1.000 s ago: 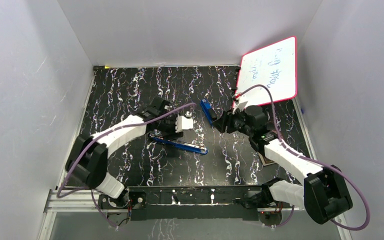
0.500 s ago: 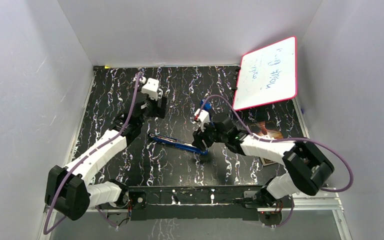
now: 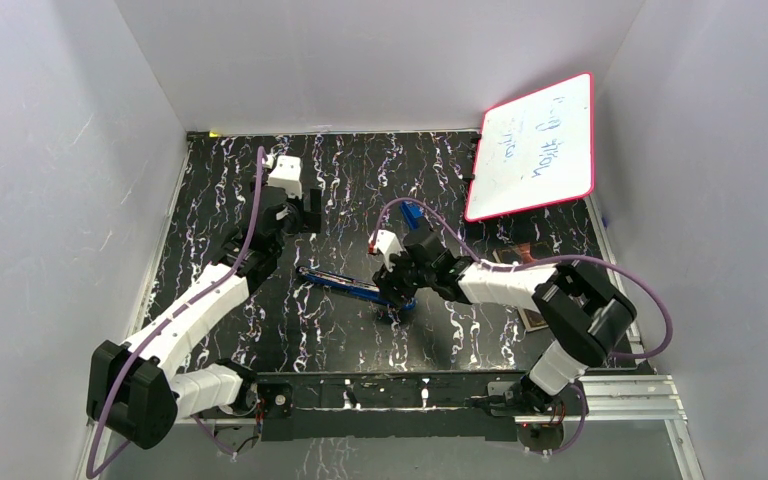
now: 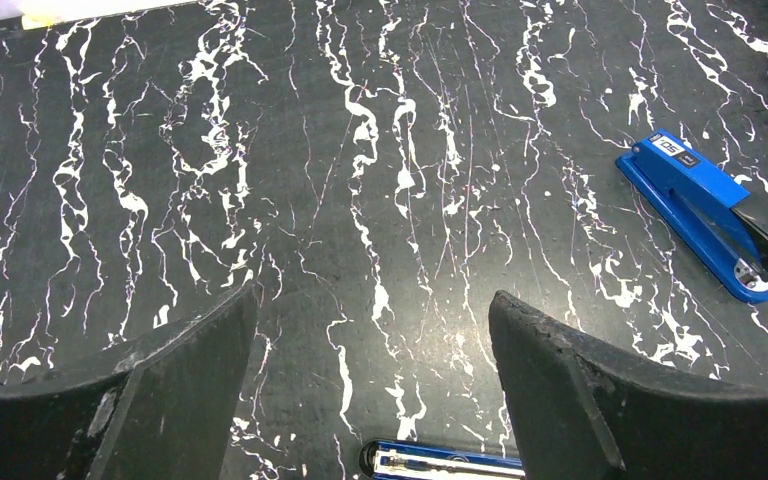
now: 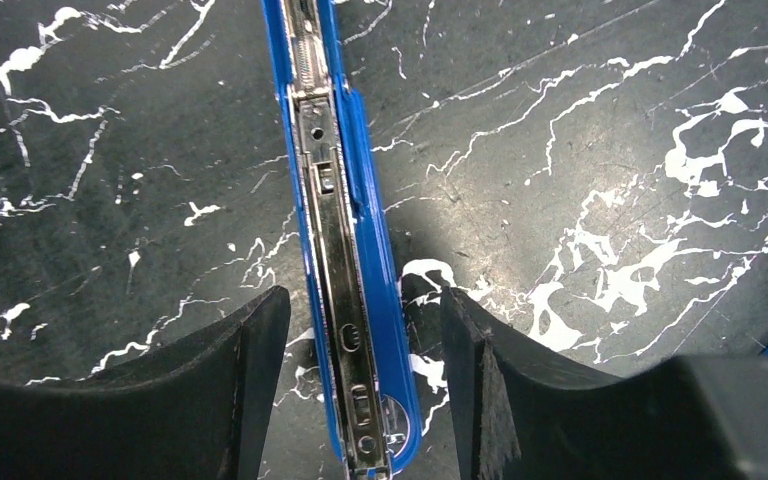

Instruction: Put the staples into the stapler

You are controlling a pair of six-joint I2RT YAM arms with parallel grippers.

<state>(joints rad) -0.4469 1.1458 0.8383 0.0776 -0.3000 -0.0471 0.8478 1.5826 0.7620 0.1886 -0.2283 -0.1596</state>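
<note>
An opened blue stapler lies flat on the black marbled mat, its metal channel facing up. My right gripper hangs over its right end. In the right wrist view the gripper is open, with a finger on each side of the stapler and a gap on both sides. My left gripper is open and empty above bare mat, behind the stapler's left end. In the left wrist view it holds nothing. No staples are in view.
A second, closed blue stapler lies behind the opened one and also shows in the left wrist view. A red-rimmed whiteboard leans at the back right. Small brownish items lie at the mat's right edge. White walls enclose the mat.
My left gripper lifted off the opened stapler and swung back and left. My right gripper moved left from the second stapler to the opened stapler's right end.
</note>
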